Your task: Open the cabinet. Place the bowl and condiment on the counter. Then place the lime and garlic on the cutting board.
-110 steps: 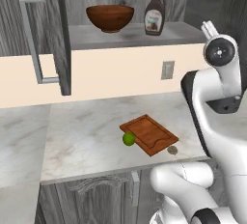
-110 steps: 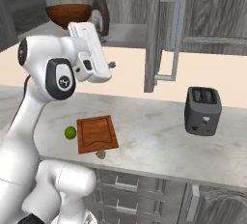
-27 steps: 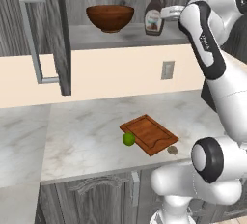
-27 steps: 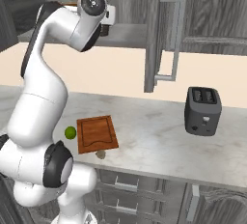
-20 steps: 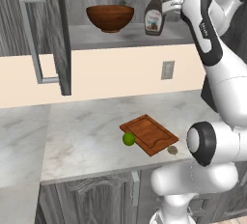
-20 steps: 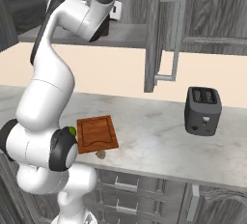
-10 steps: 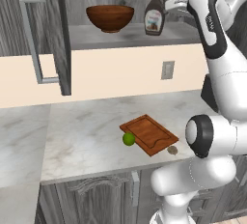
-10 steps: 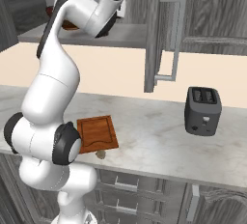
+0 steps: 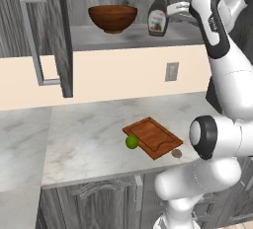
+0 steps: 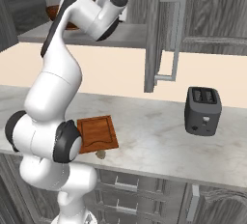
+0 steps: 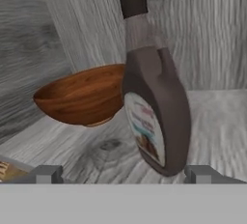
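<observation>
The cabinet door [image 9: 63, 35] stands swung open. On the shelf inside sit the reddish-brown bowl [image 9: 112, 18] and, to its right, the dark condiment bottle [image 9: 158, 13]. My gripper [image 9: 172, 11] is up at shelf height, just right of the bottle, open and holding nothing. In the hand view the condiment [image 11: 153, 103] stands upright close ahead, in line with the gap between my fingertips [image 11: 46, 174], and the bowl [image 11: 82, 100] sits behind it to the left. Down on the counter [image 9: 84, 139] lies the cutting board [image 9: 152, 137], with the lime [image 9: 131, 142] touching its left edge and the garlic [image 9: 176, 153] off its near corner.
A dark toaster [image 10: 203, 110] stands on the counter to the right. The other cabinet door [image 10: 159, 35] hangs open with its bar handle toward me. A wall outlet [image 9: 171, 71] sits on the beige backsplash. Grey base cabinets run below the counter edge.
The arm has stretched higher toward the shelf and the hand has crept slightly closer to the bottle. Bowl, bottle, lime and garlic have not moved.
</observation>
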Controlling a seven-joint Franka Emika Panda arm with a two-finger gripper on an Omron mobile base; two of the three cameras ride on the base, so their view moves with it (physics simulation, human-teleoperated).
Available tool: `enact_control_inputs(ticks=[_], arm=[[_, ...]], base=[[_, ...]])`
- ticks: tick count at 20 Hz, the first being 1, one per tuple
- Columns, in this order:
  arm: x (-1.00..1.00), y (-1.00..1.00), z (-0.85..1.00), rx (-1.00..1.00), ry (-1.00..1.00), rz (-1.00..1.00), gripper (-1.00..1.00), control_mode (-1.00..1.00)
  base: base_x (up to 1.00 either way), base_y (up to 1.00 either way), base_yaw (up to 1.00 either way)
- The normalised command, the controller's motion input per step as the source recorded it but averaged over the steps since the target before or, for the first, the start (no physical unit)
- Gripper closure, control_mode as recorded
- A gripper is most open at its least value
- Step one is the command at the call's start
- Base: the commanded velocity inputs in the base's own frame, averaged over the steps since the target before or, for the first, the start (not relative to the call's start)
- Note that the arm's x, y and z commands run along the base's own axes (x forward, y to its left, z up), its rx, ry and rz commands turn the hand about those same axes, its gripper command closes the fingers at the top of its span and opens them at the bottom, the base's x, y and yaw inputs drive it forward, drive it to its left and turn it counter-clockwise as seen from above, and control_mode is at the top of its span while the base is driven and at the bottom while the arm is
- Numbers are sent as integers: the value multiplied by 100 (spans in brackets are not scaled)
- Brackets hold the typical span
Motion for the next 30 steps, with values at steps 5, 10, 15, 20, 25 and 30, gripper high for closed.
enact_control_inputs(ticks=[5,10,15,20,25,30], arm=[[33,29,0,0,0,0,-100,-100],[53,0,0,0,0,0,-100,-100],[53,-19,0,1,0,0,-100,-100],[19,-39,0,2,0,0,-100,-100],[0,-33,0,0,0,0,-100,-100],[3,-8,0,0,0,0,-100,-100]], base=[[0,0,0],[0,0,0],[0,0,0],[0,0,0],[0,0,0],[0,0,0]])
